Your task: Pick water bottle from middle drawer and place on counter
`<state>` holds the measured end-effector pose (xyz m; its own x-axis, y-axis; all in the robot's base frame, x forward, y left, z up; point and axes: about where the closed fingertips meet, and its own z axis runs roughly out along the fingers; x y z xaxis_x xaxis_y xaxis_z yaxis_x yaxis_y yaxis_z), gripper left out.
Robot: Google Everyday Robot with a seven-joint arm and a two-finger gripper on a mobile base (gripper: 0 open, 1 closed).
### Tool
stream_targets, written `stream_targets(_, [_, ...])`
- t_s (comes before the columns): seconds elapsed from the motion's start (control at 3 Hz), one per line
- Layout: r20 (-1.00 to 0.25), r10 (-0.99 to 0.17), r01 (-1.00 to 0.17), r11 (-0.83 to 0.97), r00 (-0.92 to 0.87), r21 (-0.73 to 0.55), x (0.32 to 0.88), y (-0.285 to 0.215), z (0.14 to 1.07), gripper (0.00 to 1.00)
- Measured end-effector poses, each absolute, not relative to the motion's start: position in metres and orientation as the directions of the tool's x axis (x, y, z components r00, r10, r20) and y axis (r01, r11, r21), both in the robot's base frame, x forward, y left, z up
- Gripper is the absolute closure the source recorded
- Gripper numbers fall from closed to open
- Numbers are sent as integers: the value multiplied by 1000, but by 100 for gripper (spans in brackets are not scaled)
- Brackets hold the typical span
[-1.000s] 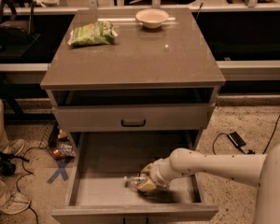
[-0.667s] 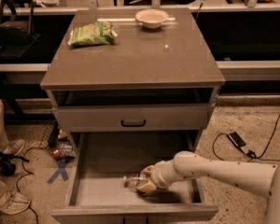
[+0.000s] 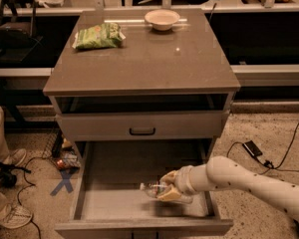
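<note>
The middle drawer [image 3: 114, 203] is pulled open below the cabinet, its flat floor showing. The water bottle [image 3: 152, 188] lies on its side near the drawer's front right, its cap end pointing left. My gripper [image 3: 168, 187] reaches in from the right on a white arm and its fingers sit around the bottle's body, one above and one below. The bottle looks slightly raised off the drawer floor. The counter [image 3: 144, 63] is the glossy grey-brown top above.
A green snack bag [image 3: 98, 36] and a white bowl [image 3: 162, 19] sit at the back of the counter. A shallower drawer front with a black handle [image 3: 142, 131] is above the open drawer. A person's legs and shoes [image 3: 5, 183] and cables are on the floor at left.
The arm has shifted a little toward the drawer's front right, with the gripper now closed around the bottle. The bottle has been lifted a little.
</note>
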<state>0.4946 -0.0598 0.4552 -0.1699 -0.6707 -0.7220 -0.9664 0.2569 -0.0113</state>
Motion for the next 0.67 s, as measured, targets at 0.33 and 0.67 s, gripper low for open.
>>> stream_targets(0.33, [-692, -714, -958, 263, -112, -116, 497, -95, 517, 100])
stream_targets(0.67, [-635, -772, -940, 236, -27, -247, 502, -132, 597, 100])
